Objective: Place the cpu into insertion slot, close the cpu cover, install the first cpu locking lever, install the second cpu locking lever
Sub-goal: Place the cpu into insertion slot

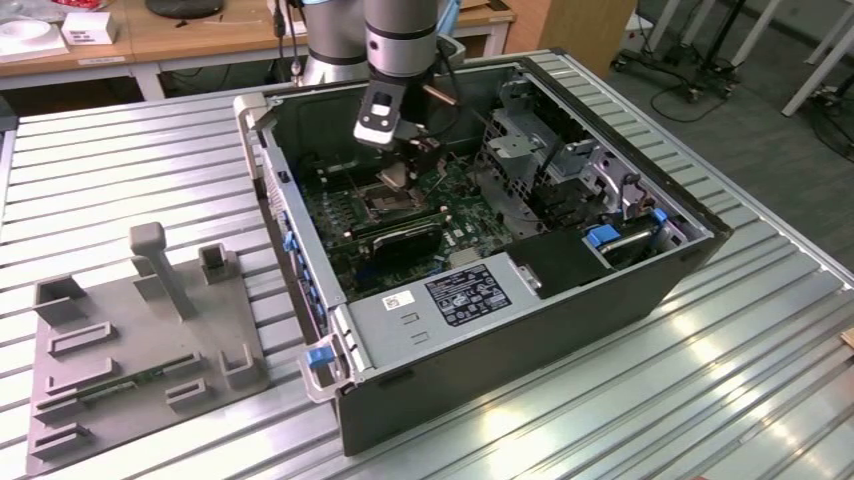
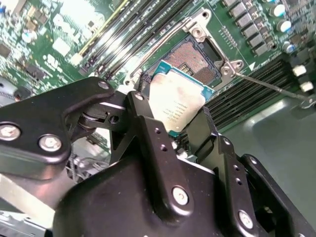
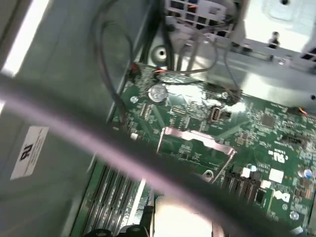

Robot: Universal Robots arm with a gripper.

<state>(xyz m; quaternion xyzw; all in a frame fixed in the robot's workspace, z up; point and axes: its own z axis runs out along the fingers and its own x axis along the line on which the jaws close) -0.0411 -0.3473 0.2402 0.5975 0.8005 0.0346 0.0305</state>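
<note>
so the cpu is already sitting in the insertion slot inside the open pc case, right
No. The second wrist view shows the cpu held in the gripper above the insertion slot, whose contact bed lies bare. It is inside the open pc case, as you say.

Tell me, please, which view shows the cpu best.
The second wrist view: the gripper holds the cpu, grey face plain, near the insertion slot. The exterior view shows a tiny square; the first wrist view, a pale patch.
</note>
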